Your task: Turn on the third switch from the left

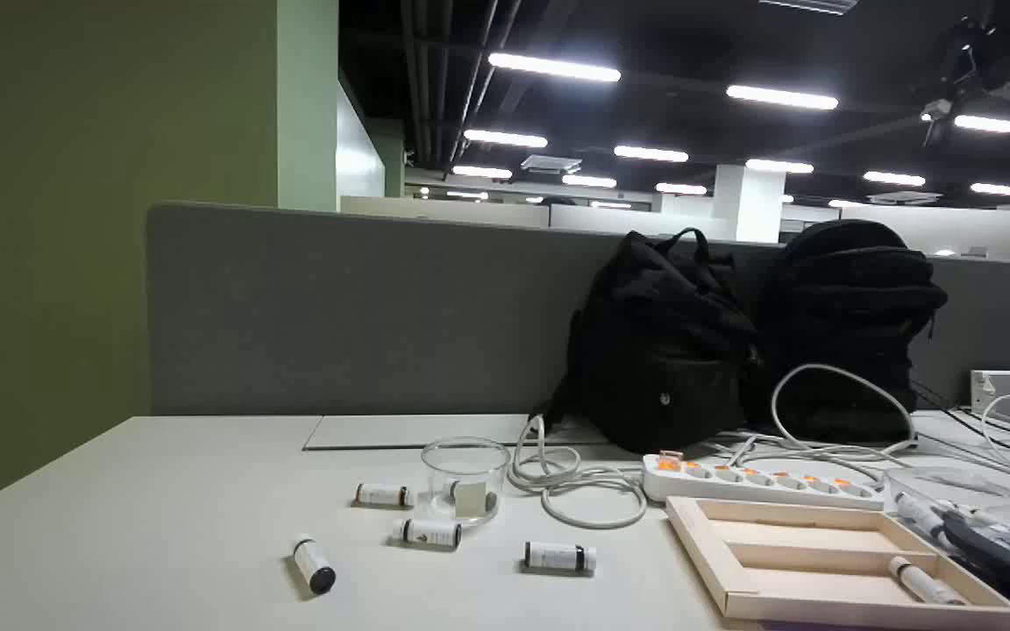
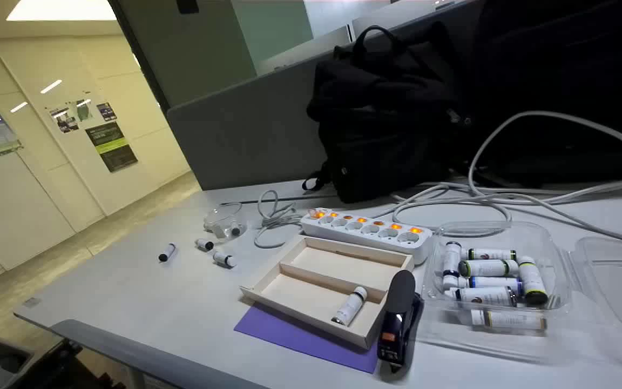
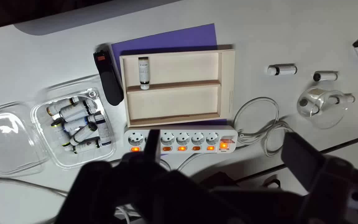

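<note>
A white power strip (image 3: 175, 140) lies on the table and shows in both exterior views (image 1: 759, 493) (image 2: 362, 238). It has a row of orange switches and a larger lit main switch (image 3: 224, 145) under a clear flap. In an exterior view, counting from the main switch at the left, the third switch (image 2: 347, 217) and the fifth switch (image 2: 378, 223) are dark. The others glow. My gripper (image 3: 222, 136) is wide open and empty in the wrist view, above the table. One finger hides one socket and its switch. The gripper shows in only one of the exterior views.
A wooden box (image 3: 227, 87) with one vial stands against the strip. A black stapler-like tool (image 3: 109, 77), a clear container of vials (image 3: 113, 149) and a clear cup (image 3: 323, 126) stand nearby. Grey cables (image 3: 256, 138) and black backpacks (image 1: 672, 350) are behind.
</note>
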`<move>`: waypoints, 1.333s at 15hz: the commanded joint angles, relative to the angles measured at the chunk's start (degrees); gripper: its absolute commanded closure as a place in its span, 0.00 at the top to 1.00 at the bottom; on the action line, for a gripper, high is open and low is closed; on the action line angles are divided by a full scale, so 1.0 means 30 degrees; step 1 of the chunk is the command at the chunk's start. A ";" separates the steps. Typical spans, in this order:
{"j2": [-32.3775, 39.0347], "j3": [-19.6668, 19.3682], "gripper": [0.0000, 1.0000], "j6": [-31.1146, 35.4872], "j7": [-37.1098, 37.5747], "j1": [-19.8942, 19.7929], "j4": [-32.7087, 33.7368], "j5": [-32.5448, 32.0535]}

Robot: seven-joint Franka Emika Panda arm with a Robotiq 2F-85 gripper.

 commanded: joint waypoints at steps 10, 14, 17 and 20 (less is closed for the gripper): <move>0.0065 0.0333 1.00 -0.0028 -0.0170 -0.0413 0.0050 0.0179; 0.0065 0.0333 1.00 -0.0027 -0.0171 -0.0413 0.0050 0.0179; 0.1770 0.0639 1.00 0.2017 -0.0316 0.0379 0.0280 0.1773; 0.3949 0.1590 1.00 0.5186 0.0166 0.0759 0.0543 0.2154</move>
